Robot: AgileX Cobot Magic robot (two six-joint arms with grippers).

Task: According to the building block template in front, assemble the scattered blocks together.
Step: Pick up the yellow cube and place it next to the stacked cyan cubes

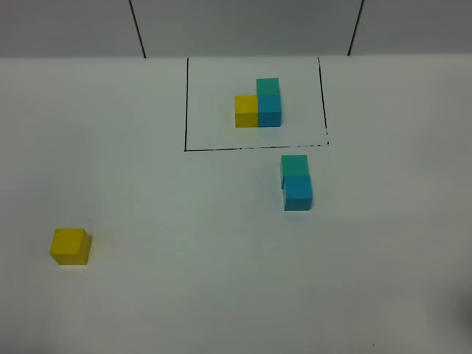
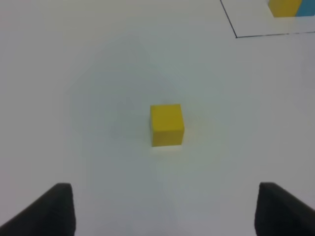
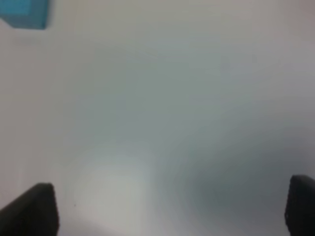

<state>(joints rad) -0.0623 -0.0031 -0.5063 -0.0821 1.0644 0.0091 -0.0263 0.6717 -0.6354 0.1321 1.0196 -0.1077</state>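
Blue block (image 3: 23,14) is blurred, cropped in right-wrist view.

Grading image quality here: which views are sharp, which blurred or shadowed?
Exterior high: even light, no glare, edges clear. Left wrist: yellow cube fairly sharp, left hand tips blurred. Right wrist: soft throughout, blue cube smeared, grey shading across the table.

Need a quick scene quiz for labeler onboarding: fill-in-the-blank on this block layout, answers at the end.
In the building block template, the corner cube joining yellow and teal is ___.
The loose blue cube touches the loose ___ cube.
The loose cube standing alone is ___.
The left gripper, facing that cube, has its jaws ___.
Missing: blue; teal; yellow; open.
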